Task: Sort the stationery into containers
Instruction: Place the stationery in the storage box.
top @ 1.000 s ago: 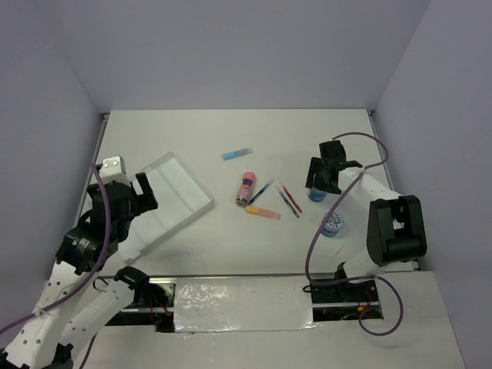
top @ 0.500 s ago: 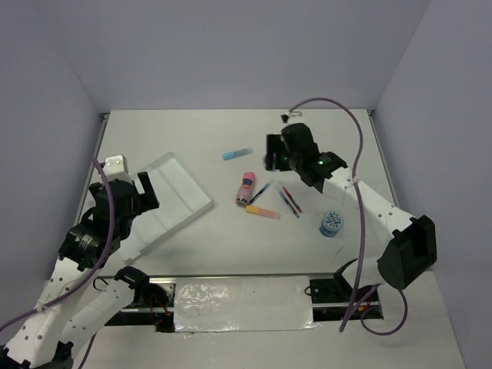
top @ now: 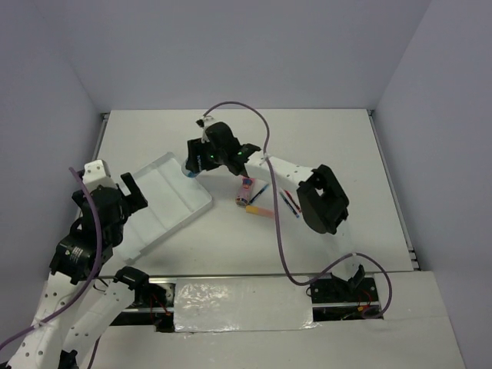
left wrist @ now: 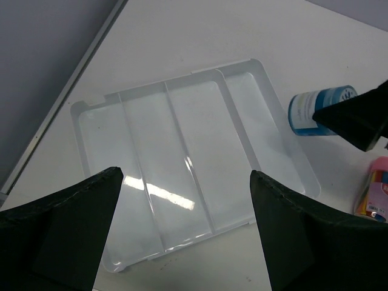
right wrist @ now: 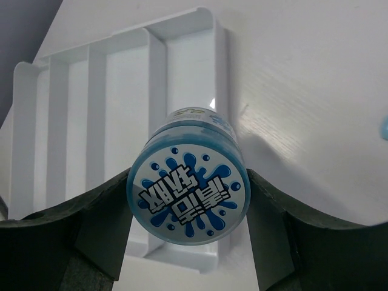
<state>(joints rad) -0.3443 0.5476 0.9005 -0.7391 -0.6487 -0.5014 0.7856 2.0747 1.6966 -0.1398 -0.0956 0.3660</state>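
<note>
The blue jar point(right wrist: 188, 194) is clamped between the jaws of the right tool point(right wrist: 188, 221) and hangs at the rim of the outermost compartment of the tray point(right wrist: 121, 91), probably for release there. The left tool point(left wrist: 182, 230), jaws apart and empty, hovers over the tray on the surface point(top: 330, 138), leaving the compartments accessible.

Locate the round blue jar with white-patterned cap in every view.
Top external: round blue jar left of centre, by the translucent-white ridged plastic tray's edge.
Left wrist: jar at right edge, beside the tray.
Right wrist: jar at centre, between the fingers.
Shared landmark: that tray.
</note>
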